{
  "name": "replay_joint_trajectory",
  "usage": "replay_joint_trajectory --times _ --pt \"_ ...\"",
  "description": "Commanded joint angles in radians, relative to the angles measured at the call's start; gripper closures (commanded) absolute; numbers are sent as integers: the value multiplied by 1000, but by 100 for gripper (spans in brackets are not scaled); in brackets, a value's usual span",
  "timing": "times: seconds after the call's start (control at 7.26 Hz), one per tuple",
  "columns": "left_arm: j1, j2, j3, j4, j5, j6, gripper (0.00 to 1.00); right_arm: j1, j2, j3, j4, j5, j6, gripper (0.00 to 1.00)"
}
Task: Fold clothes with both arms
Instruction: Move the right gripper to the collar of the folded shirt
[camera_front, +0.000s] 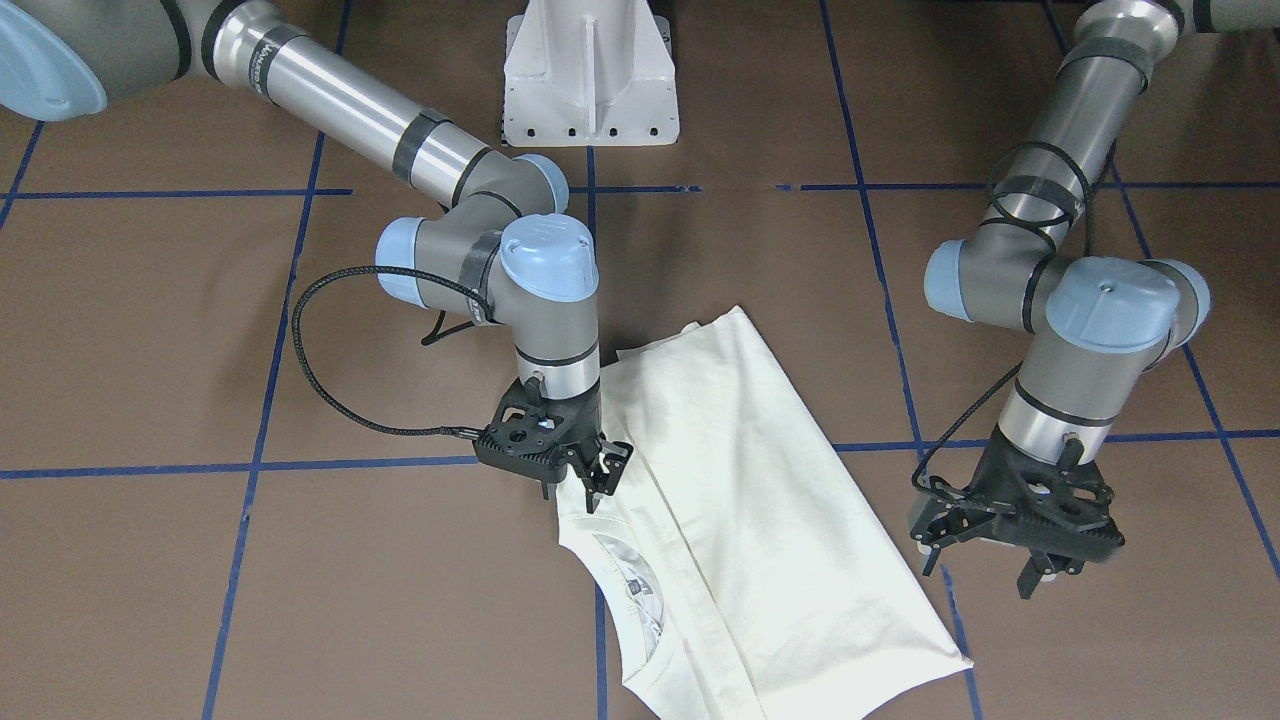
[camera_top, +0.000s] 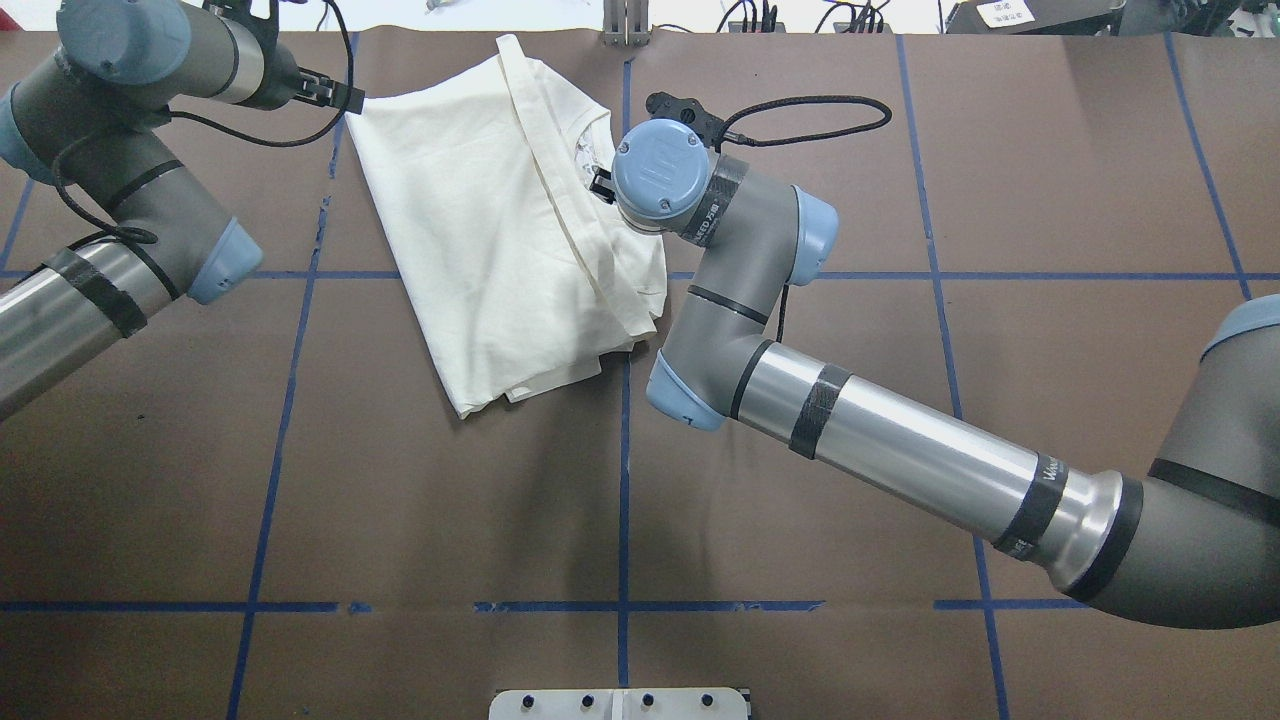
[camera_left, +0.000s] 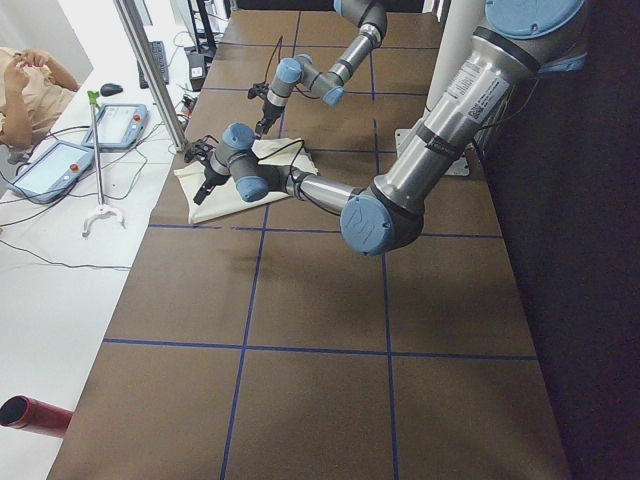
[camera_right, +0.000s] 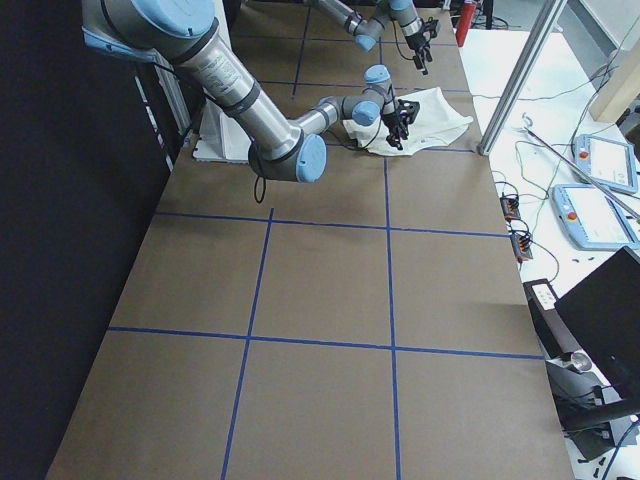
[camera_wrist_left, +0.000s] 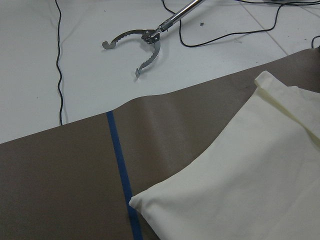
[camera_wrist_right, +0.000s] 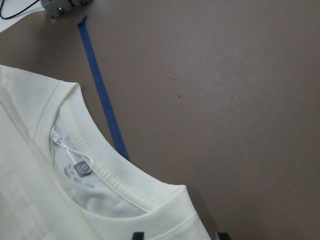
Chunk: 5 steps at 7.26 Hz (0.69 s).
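The cream-white T-shirt (camera_front: 760, 500) lies folded on a slant on the brown table, plain reverse up, with its collar and neck label (camera_wrist_right: 82, 167) exposed at one end. My right gripper (camera_front: 580, 485) stands open and low over the shoulder beside the collar. In the right wrist view its two tips straddle the shirt's edge, one over cloth, one over table. My left gripper (camera_front: 985, 565) hangs open and empty above the table, just off the shirt's (camera_top: 480, 230) far corner. The left wrist view shows that corner (camera_wrist_left: 142, 200) but no fingers.
The white pedestal base (camera_front: 590, 80) stands at the robot's side of the table. Blue tape lines (camera_top: 625, 450) grid the brown surface. The shirt lies close to the table's far edge (camera_wrist_left: 200, 85); beyond it a metal grabber tool (camera_wrist_left: 142, 42) and cables lie on a white surface. A person (camera_left: 25, 90) sits near the teach pendants.
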Motion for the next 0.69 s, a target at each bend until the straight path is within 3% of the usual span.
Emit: replay_joint_trajectory --times 0.0,0.55 --pt "1 0 0 0 0 -1 0 -3 -9 -15 5 -1 -50 43" --pt "1 3 4 1 0 -1 0 -18 -7 -30 8 -32 -50 43"
